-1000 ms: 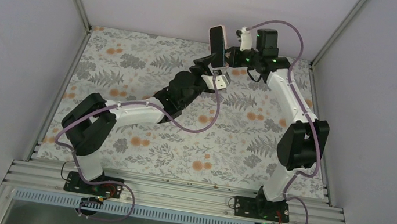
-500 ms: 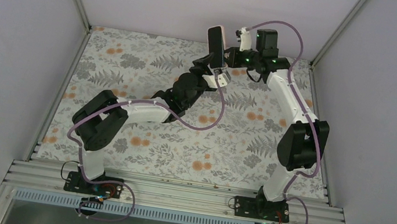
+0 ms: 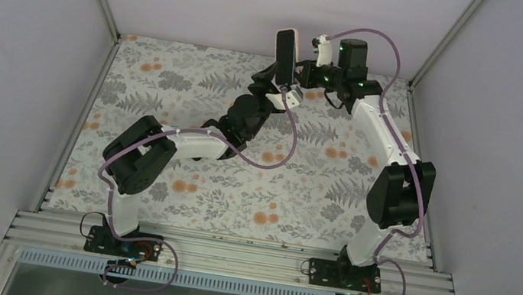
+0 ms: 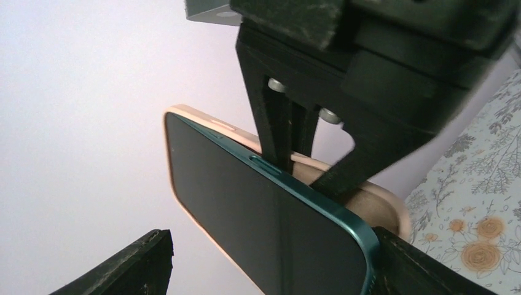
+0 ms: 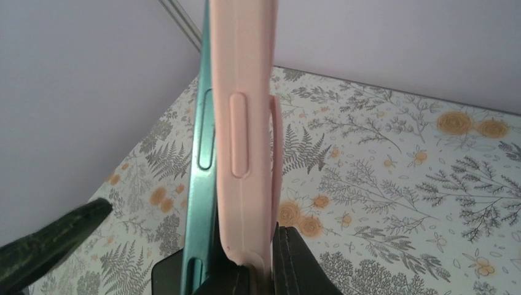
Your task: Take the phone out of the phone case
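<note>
Clearly the phone (image 4: 246, 209) is the stiff, fragile part: a flat glass slab with a teal metal rim, smooth and likely to slip under a light pinch. The case (image 5: 242, 123) around it is pink and looks rubbery, so it should flex and peel while the phone does not bend. Both are held in the air above the far end of the table (image 3: 198, 84), standing roughly upright, close to the back wall (image 3: 209, 1).

Seen edge-on from the right wrist, the teal rim shows bare beside the pink shell, and in the left wrist view the near corner of the phone stands clear of the lip while the far end sits inside it. I judge the phone partly freed at that corner.

The right fingers (image 4: 279, 123) are clenched on the case's wall alone near one end, one between the phone and the shell and one behind the shell. The left fingers (image 4: 135, 264) are spread apart, one on each side of the phone's near end, not closed on anything; whether the far one touches the corner I cannot tell.

The best hold seems to be the two long teal edges at the exposed corner, off the glass.

Open air lies on the left arm's side; the wall behind leaves little room, so pulling toward the table's middle looks safest.
</note>
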### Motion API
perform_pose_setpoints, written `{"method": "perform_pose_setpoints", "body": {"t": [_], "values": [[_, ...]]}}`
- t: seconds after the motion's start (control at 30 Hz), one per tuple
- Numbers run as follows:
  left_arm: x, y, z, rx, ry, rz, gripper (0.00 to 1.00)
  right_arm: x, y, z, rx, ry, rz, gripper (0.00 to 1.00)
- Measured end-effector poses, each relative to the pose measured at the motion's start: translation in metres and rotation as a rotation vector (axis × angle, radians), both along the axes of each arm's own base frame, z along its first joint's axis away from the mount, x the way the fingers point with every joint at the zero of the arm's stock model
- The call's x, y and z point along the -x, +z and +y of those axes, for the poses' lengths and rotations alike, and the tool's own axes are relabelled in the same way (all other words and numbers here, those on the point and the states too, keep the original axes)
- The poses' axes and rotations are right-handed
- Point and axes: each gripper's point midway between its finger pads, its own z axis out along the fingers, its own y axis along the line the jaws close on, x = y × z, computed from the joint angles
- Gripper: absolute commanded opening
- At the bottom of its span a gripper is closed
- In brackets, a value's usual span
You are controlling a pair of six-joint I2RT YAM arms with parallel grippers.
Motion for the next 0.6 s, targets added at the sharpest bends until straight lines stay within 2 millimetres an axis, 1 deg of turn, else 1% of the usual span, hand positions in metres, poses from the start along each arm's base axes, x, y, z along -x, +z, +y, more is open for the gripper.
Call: {"method": "perform_pose_setpoints", "body": {"t": [0.17,0.33,0.4,0.53,0.6], "values": [[0.0,0.004,0.006,-0.007,0.035,-0.043,0.78,0.006,-0.006,0.005,0.001,0.01,-0.005,0.04],[-0.001,0.011,0.011,-0.004,0.063,-0.095,0.8,0.008,-0.003,0.009,-0.004,0.016,-0.031,0.03],[-0.002,0.013,0.013,-0.001,0.072,-0.114,0.78,0.008,0.002,0.011,-0.009,0.018,-0.049,0.03],[-0.005,0.014,0.014,0.006,0.092,-0.159,0.63,0.006,0.004,0.012,0.002,0.004,-0.069,0.03],[-0.007,0.011,0.012,-0.002,0.099,-0.178,0.5,0.005,0.003,0.013,0.01,-0.001,-0.078,0.03]]}}
